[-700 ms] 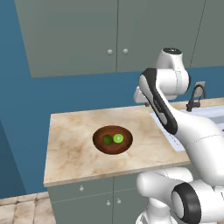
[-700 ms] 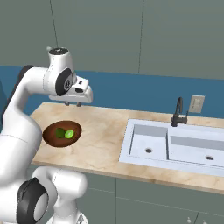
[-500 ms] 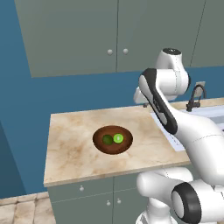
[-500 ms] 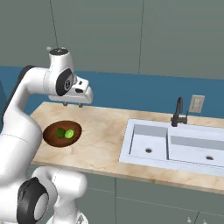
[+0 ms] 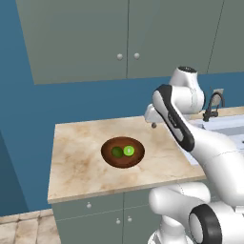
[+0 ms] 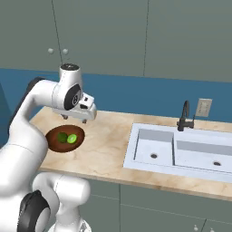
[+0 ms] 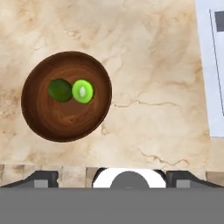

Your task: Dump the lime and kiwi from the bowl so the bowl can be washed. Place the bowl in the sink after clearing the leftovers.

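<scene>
Poised high above the marble desk [image 7: 148,87], the end effector [image 6: 78,118] hung with nothing in its grasp; its fingers stood wide apart, the tips showing at the bottom corners of the hand view. In the hand view the bowl [image 7: 65,127] lay toward ten o'clock of centre, well apart from the hand. The lime [image 7: 59,90] and the kiwi [image 7: 82,91] rested touching, side by side in the upper half of the bowl, the kiwi's bright cut face turned up. In the right base view the bowl [image 6: 58,144] sat near the desk's front edge, at about seven o'clock of the end effector. Farther off, at three o'clock, the white sink [image 6: 190,170] lay set into the desk, its dark faucet [image 6: 184,116] rising behind the basins and a wall outlet [image 6: 204,108] just beyond.

By these pictures, the approach to the bowl was not yet made. Done well, it would call for shifting over the near rim, clear of the fruit, then descending with the fingers straddling the wooden wall, one inside and one outside. A firm pinch on the glossy rim would matter, as the bowl could slip when tipped.
</scene>
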Controlling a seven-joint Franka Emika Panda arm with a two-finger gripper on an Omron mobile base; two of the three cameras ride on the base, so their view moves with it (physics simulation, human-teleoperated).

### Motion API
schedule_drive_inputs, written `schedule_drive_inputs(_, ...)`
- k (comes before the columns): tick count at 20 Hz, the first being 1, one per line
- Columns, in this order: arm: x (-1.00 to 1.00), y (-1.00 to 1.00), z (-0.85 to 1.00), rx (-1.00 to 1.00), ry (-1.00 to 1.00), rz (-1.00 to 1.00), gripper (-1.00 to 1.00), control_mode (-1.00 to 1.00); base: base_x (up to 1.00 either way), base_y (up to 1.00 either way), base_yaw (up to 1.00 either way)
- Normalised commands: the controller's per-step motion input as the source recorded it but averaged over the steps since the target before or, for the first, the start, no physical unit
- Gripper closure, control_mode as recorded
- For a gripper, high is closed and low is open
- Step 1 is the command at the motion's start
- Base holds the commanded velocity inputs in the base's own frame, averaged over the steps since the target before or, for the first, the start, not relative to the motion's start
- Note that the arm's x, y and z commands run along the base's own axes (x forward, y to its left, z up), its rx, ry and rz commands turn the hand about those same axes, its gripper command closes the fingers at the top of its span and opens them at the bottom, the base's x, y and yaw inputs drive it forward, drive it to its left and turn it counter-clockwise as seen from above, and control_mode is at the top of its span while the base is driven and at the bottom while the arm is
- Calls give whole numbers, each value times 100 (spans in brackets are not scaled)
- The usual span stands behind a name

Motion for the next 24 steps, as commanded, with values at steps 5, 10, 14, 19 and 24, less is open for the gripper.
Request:
schedule_drive_inputs(5, 17, 38, -96, 6, 14, -7, -100, -100, 0, 0, 0)
schedule_drive_inputs(10, 14, 23, -75, 8, 8, -7, -100, -100, 0, 0, 0)
schedule_drive_inputs(14, 7, 4, -64, 3, 4, -4, -100, -100, 0, 0, 0)
schedule_drive_inputs(19, 20, 0, -37, 2, 1, -2, -100, -100, 0, 0, 0)
schedule_drive_inputs(24, 37, 0, -28, 0, 0, -1, -100, -100, 0, 0, 0)
